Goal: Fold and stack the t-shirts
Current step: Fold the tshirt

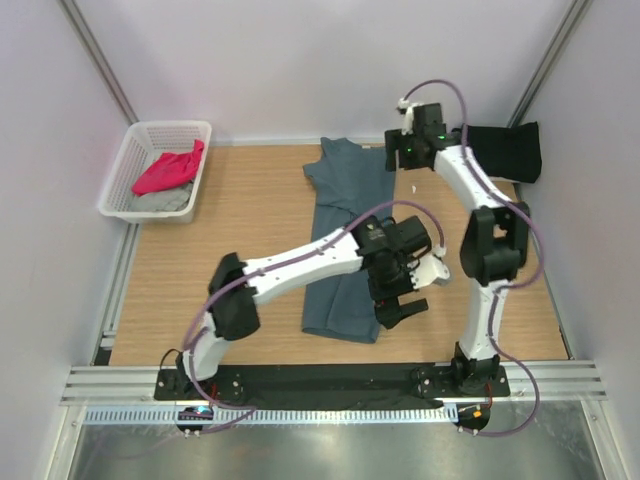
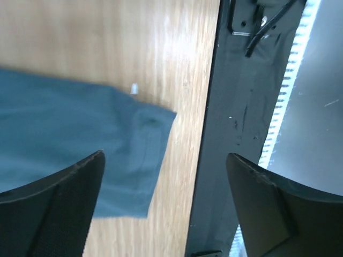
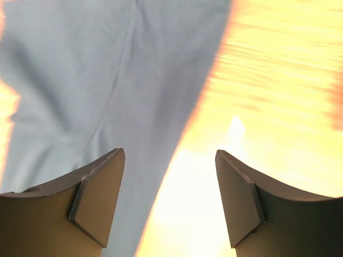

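Closest to you, a black plate (image 1: 330,381) and a metal rail (image 1: 560,378) run along the front of the wooden table (image 1: 240,200). Your left gripper (image 2: 165,160) hangs over the near right corner of the blue-grey shirt (image 1: 340,250). Its fingers are spread wide and hold nothing. That shirt lies in a long strip down the middle of the table.

At the shirt's far end, your right gripper (image 3: 170,155) is spread apart too, with nothing in it. The black shirt (image 1: 505,150) sits at the far right. At the far left, a white basket (image 1: 117,168) holds the pink shirt (image 1: 168,170) on top of the light grey shirt (image 1: 165,200). Plain white walls (image 1: 300,60) stand all around.
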You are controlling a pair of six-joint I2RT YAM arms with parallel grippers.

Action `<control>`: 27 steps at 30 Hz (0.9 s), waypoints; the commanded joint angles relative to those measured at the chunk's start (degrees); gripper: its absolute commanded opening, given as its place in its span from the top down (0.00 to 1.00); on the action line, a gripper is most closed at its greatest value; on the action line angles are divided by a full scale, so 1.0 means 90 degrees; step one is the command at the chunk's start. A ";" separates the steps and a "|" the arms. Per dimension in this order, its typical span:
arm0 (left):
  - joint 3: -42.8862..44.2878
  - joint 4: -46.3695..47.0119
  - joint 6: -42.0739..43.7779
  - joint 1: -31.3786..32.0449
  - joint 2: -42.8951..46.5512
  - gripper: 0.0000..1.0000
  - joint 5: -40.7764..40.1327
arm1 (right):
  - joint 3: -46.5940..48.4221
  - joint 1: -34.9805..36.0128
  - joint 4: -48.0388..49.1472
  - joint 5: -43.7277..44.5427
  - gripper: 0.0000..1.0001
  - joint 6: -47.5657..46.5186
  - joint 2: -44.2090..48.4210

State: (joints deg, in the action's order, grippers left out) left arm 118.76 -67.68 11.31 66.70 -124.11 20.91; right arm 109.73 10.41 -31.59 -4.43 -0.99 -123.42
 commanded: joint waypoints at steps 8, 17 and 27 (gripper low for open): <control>-0.1710 0.1493 -0.1938 -0.1003 0.2764 0.00 -0.2262 | -0.2909 -0.0581 -0.1080 -0.1791 0.28 0.2158 0.3848; -0.3506 0.1914 -0.4683 -0.3006 0.3516 0.12 -0.0995 | -0.6388 -0.0532 -0.0513 -0.3568 0.30 0.4260 0.5421; -0.6261 0.3027 -0.6237 -0.3475 0.3468 0.26 0.0558 | -0.8374 -0.0192 -0.0679 -0.3659 0.32 0.4212 0.5656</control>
State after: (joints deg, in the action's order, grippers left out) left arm 65.95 -46.98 -37.60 35.86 -93.38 19.31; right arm 35.86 6.83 -38.35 -35.53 35.16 -73.58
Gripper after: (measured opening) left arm 0.750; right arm 0.685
